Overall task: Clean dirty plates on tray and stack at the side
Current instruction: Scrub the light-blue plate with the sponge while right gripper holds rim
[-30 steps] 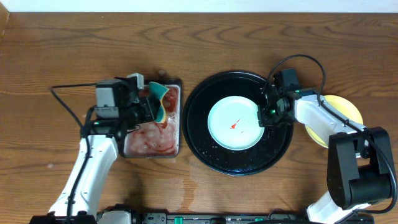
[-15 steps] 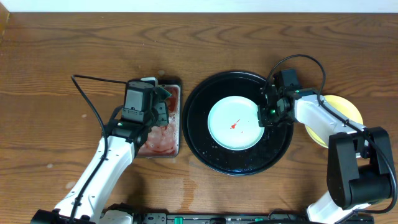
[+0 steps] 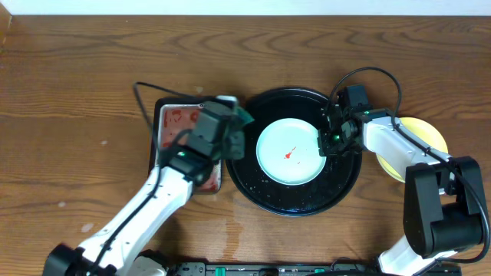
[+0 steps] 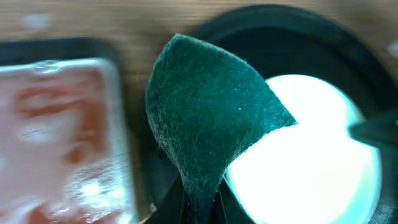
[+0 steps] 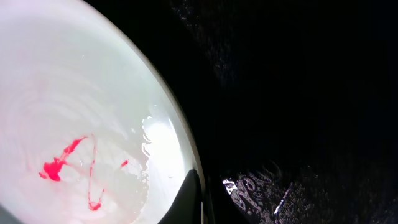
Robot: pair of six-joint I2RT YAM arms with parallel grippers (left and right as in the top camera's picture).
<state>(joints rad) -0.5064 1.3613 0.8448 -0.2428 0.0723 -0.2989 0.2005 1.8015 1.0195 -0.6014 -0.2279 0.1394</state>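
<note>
left tool (image 4: 200,206) (clamped on the green sponge (image 4: 208,118)) has swung from red-stained dish (image 3: 175,123) to black tray (image 3: 291,198).

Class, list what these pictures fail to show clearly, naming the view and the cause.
- Yellow plate: overhead, partly covered by the right arm.
- Sponge tray: overhead, the left arm hides its lower left and upper right; blurred in the left wrist view.
- Left end effector: left wrist view, the green sponge and bottom edge hide most of it.
- Aqua plate: right wrist view, cut off by the frame edges.
</note>
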